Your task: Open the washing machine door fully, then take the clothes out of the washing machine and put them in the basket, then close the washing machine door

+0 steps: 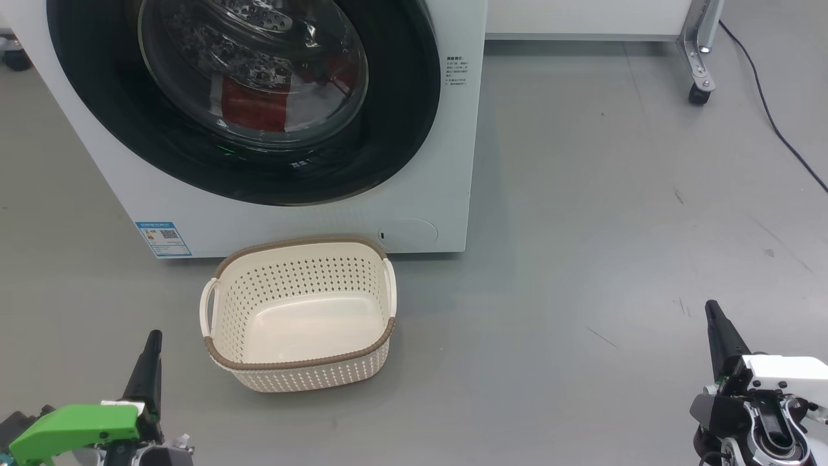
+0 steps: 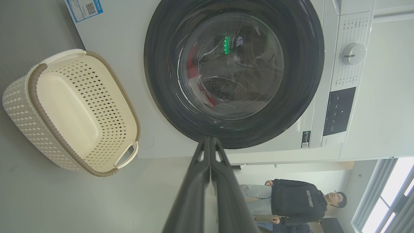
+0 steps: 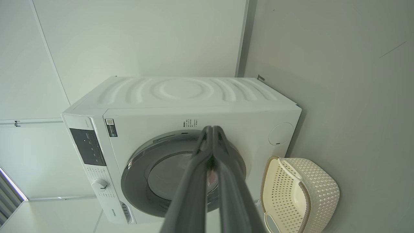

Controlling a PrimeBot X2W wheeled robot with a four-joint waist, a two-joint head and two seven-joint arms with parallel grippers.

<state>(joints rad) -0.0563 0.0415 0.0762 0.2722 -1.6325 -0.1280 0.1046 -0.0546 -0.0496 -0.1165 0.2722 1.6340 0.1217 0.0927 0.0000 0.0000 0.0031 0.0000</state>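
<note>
The white washing machine [image 1: 310, 220] stands ahead with its black-rimmed round door [image 1: 401, 129] shut. Red and white clothes [image 1: 255, 103] show through the glass inside the drum. The cream basket [image 1: 223, 353] sits empty on the floor right in front of the machine. My left gripper [image 1: 152, 343] is at the lower left, shut and holding nothing, well short of the basket. At the lower right, my right gripper [image 1: 713, 312] is shut too and far from the machine. The door [image 2: 310, 81] and basket [image 2: 48, 119] also appear in the left wrist view, the machine [image 3: 194, 94] in the right wrist view.
Grey floor [image 1: 614, 226] spreads open to the right of the machine. A wheeled metal frame leg [image 1: 700, 71] and a black cable [image 1: 770, 110] lie at the far right back. A person [image 2: 297, 200] stands in the background of the left wrist view.
</note>
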